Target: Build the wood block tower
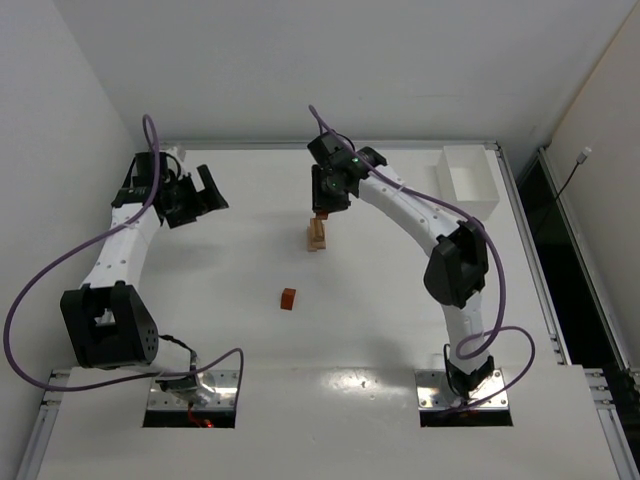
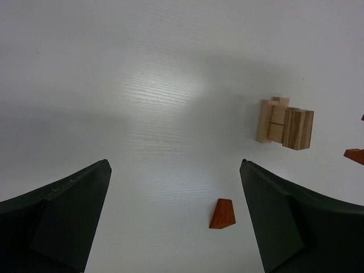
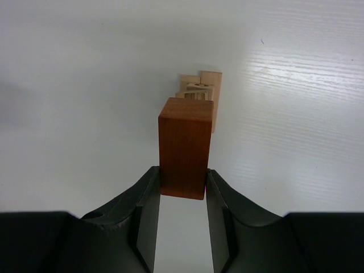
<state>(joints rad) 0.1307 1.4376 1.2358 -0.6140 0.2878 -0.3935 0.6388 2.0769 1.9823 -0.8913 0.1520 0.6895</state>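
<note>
The pale tan wood block tower (image 1: 317,236) stands mid-table; it also shows in the left wrist view (image 2: 284,125) and in the right wrist view (image 3: 200,91). My right gripper (image 1: 326,205) hovers right above it, shut on a reddish-brown bar block (image 3: 185,147) held upright over the tower's top. A small reddish-brown wedge block (image 1: 288,298) lies loose nearer the front, also seen in the left wrist view (image 2: 223,214). My left gripper (image 1: 208,192) is open and empty at the far left, well away from the blocks.
A white rectangular tray (image 1: 468,180) stands at the back right. A raised rim (image 1: 330,146) runs along the table's far edge.
</note>
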